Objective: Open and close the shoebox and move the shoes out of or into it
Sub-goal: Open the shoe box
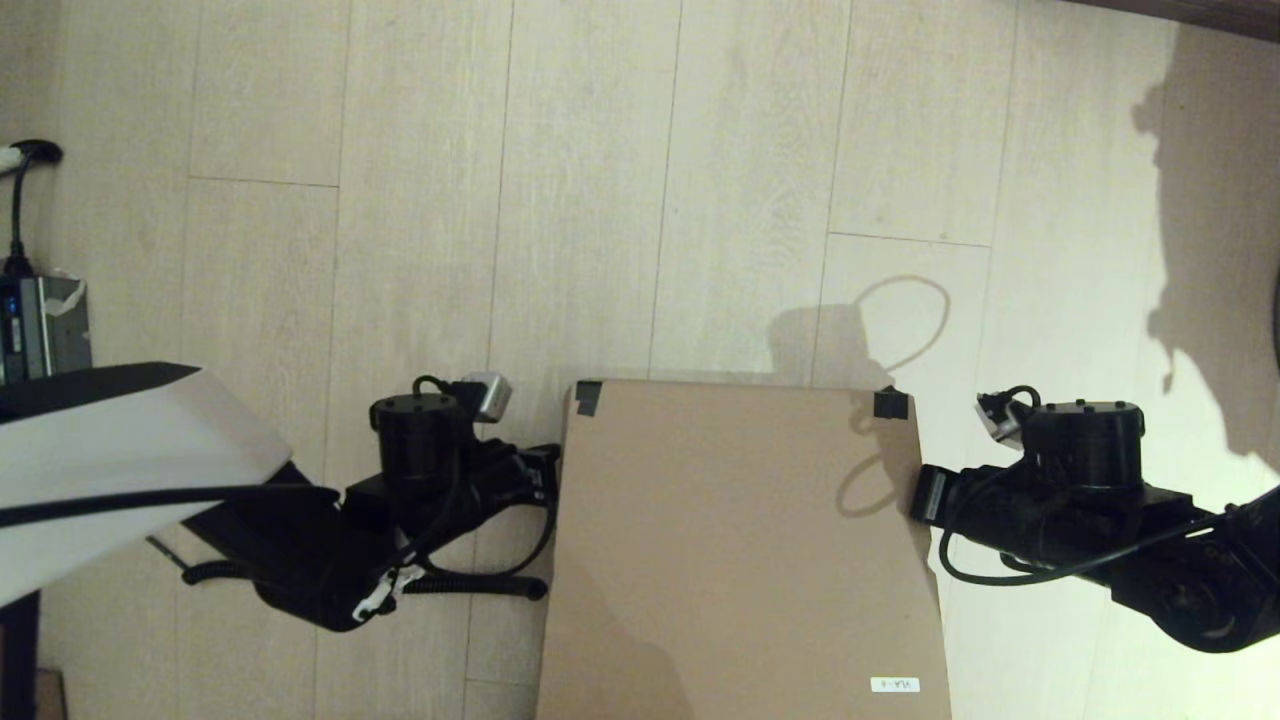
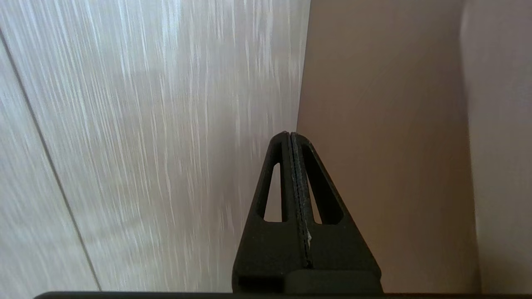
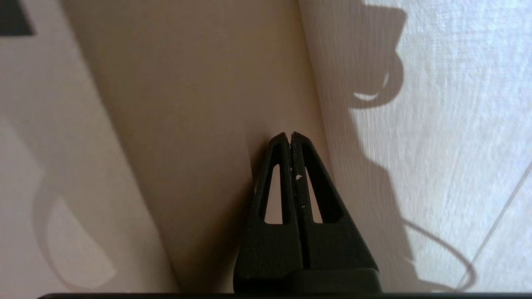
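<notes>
The shoebox [image 1: 740, 540] is held between my two grippers, its near side raised off the floor, with its lid down, black tape at its far corners and a small white label [image 1: 893, 685] near its front right. My left gripper [image 1: 550, 470] is shut and empty at the box's left side wall [image 2: 382, 124]; its tips [image 2: 289, 133] are level with the wall's bottom edge. At the box's right side wall [image 3: 199, 104], my right gripper [image 1: 918, 495] is also shut and empty, with its tips [image 3: 289, 133] close against the cardboard. The shoes are out of view.
Pale wood-plank floor [image 1: 600, 200] surrounds the box. A black device with a cable [image 1: 30, 320] stands at the far left. A white part of my body [image 1: 110, 450] reaches in from the left.
</notes>
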Controlling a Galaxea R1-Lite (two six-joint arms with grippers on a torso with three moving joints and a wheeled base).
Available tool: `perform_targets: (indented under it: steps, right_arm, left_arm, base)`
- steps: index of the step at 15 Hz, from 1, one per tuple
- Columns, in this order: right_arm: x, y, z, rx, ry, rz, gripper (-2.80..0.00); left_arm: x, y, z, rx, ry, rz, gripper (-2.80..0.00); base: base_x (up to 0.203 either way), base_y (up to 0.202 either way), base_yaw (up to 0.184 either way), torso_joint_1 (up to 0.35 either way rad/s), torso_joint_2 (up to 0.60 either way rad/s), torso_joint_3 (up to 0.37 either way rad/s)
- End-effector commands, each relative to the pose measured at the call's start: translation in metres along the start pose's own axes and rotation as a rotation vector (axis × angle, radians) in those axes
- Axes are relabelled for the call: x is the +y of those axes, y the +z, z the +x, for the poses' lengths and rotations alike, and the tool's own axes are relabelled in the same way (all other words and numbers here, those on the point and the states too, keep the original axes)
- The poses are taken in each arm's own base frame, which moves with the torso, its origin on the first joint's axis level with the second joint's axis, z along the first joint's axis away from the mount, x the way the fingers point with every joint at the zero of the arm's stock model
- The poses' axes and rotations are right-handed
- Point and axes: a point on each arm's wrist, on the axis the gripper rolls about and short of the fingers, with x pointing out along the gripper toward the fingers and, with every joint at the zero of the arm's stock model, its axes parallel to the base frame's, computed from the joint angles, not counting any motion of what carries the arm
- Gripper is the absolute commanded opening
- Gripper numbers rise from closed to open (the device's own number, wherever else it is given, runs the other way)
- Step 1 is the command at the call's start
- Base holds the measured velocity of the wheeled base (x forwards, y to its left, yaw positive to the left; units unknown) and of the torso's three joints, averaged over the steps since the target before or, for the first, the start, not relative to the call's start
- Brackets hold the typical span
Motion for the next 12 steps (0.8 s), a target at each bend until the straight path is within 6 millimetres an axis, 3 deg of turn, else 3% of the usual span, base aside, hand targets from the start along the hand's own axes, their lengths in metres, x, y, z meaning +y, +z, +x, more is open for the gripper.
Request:
perform_targets:
  steps: [1, 7, 12]
  right_arm:
    - [0.001, 0.004, 0.010, -0.011, 0.009, 0.001, -2.80]
    - [0.014, 0.050, 0.045, -0.138, 0.037, -0.001, -2.80]
    - [0.026, 0.087, 0.058, -0.240, 0.076, 0.022, -2.80]
  left_arm:
    - [0.001, 0.010, 0.008, -0.036, -0.003, 0.001, -2.80]
    - [0.007, 0.058, 0.043, -0.144, 0.004, -0.026, -2.80]
    - [0.017, 0.106, 0.066, -0.272, 0.024, -0.039, -2.80]
  base:
    - [0.000, 0.000, 0.000, 0.000, 0.00, 0.000]
    - [0.000, 0.000, 0.000, 0.000, 0.00, 0.000]
    - [0.000, 0.000, 0.000, 0.000, 0.00, 0.000]
